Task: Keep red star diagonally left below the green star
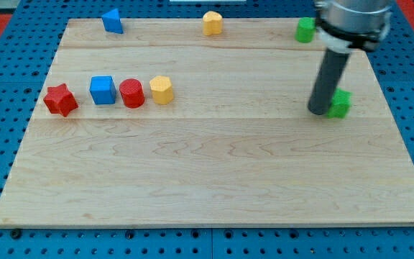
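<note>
The red star (60, 99) lies at the view's left side of the wooden board. A green star-like block (340, 103) lies at the view's right, partly hidden by my rod. My tip (318, 110) rests on the board touching the left side of that green block. A second green block (305, 30) sits near the view's top right; its shape is hard to tell. The red star is far to the left of both green blocks, about level with the lower one.
A blue cube (103, 90), a red cylinder (131, 93) and a yellow block (162, 90) stand in a row right of the red star. A blue block (112, 21) and a yellow block (213, 23) sit at the top edge. The wooden board (214, 180) lies on a blue pegboard.
</note>
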`<state>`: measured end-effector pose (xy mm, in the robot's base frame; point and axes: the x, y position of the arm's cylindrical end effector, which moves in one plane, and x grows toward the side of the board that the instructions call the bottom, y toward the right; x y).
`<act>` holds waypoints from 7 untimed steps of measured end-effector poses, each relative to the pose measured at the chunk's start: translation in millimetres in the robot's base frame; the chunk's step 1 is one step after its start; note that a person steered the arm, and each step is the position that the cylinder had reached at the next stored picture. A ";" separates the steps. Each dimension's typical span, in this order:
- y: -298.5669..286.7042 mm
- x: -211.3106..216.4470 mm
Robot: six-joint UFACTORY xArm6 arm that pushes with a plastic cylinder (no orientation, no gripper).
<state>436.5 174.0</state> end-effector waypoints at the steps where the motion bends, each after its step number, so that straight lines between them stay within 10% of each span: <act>1: -123.0 61.2; 3: -421.4 80.3; 4: -478.4 54.0; 7: -405.8 -54.2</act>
<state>382.4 -231.8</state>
